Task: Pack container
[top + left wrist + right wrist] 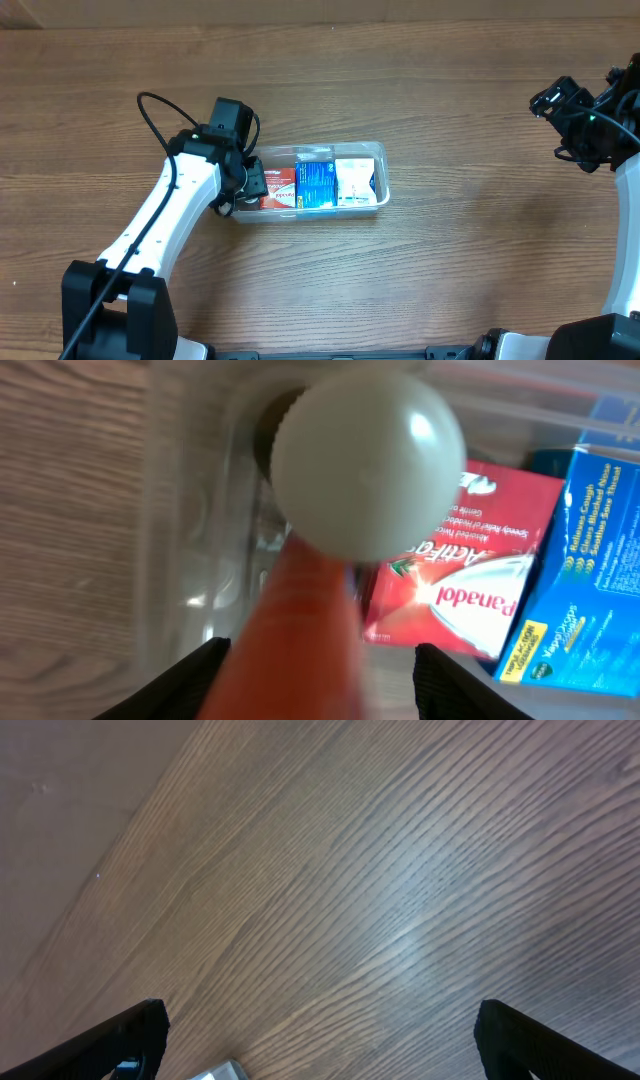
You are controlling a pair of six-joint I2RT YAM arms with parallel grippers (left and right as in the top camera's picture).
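Note:
The clear plastic container (pixel 384 170) lies at the table's middle. It holds a red Panadol box (pixel 278 187), a blue box (pixel 315 183) and a white box (pixel 355 182) side by side. My left gripper (pixel 248 180) reaches into its left end. In the left wrist view an orange bottle (pixel 300 620) with a pale round cap (pixel 368 460) lies between the jaws (pixel 315 690), cap pointing into the container (pixel 190 510) beside the Panadol box (pixel 450 590). A gap shows between the bottle and the right finger. My right gripper (pixel 560 100) is open and empty over bare wood (pixel 320 1040).
The blue box (pixel 580 580) sits right of the red one in the left wrist view. The wooden table (pixel 470 270) surrounds the container. My right arm hangs at the far right edge.

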